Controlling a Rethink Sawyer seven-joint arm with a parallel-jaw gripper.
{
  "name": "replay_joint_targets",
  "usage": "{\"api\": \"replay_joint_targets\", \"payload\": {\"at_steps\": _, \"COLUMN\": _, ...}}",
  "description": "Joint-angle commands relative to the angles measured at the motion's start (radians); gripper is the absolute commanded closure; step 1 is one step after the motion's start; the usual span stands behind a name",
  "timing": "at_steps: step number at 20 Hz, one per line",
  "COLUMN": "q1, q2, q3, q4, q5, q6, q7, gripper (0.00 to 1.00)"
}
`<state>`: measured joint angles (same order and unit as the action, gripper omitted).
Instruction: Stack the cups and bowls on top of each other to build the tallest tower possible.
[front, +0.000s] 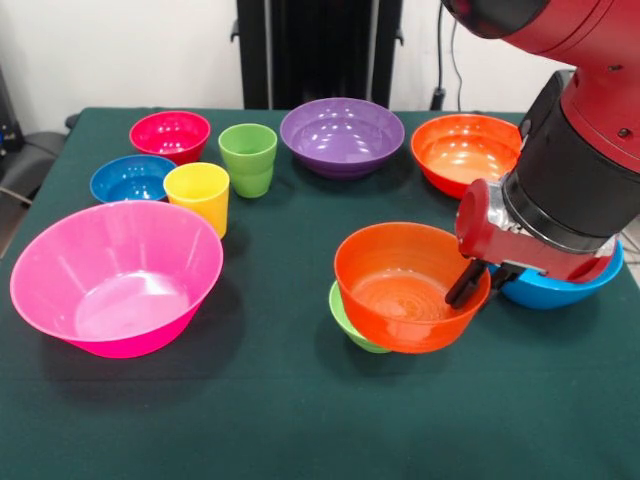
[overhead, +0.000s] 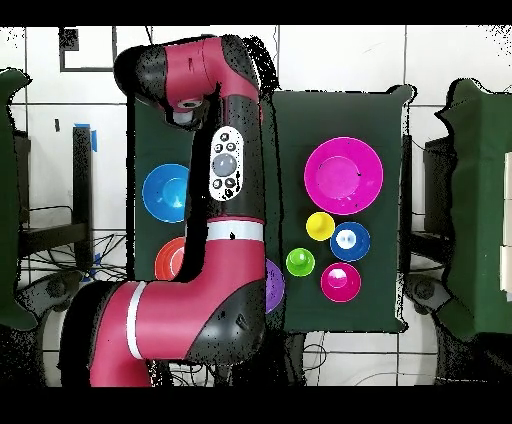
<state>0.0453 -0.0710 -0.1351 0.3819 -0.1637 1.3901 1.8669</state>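
My gripper (front: 466, 292) is shut on the right rim of the small orange-red bowl (front: 400, 290), with one black finger inside it. This bowl is tilted over the small light-green bowl (front: 347, 322), which peeks out at its lower left. I cannot tell whether they touch. The large light-blue bowl (front: 560, 288) sits just behind the gripper. The yellow cup (front: 198, 195) and green cup (front: 248, 158) stand upright at the left. In the overhead view the arm (overhead: 225, 200) hides the gripper and both stacked bowls.
The large pink bowl (front: 115, 275) is at the front left. The small dark blue bowl (front: 130, 180) and magenta-red bowl (front: 170, 135) sit behind it. The large purple bowl (front: 342, 135) and large orange bowl (front: 465, 150) stand at the far side.
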Motion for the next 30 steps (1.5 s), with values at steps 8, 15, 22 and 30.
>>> {"api": "replay_joint_targets", "payload": {"at_steps": 8, "q1": 0.003, "q2": -0.023, "q3": 0.036, "q4": 0.124, "q5": -0.032, "q6": 0.056, "q7": -0.202, "gripper": 1.00}}
{"api": "replay_joint_targets", "payload": {"at_steps": 15, "q1": 0.003, "q2": 0.000, "q3": 0.032, "q4": 0.118, "q5": -0.038, "q6": 0.038, "q7": -0.186, "gripper": 1.00}}
{"api": "replay_joint_targets", "payload": {"at_steps": 22, "q1": 0.006, "q2": -0.033, "q3": 0.023, "q4": 0.217, "q5": -0.038, "q6": -0.020, "q7": -0.176, "gripper": 1.00}}
{"api": "replay_joint_targets", "payload": {"at_steps": 30, "q1": 0.012, "q2": -0.077, "q3": 0.027, "q4": 0.341, "q5": -0.041, "q6": -0.077, "q7": -0.150, "gripper": 1.00}}
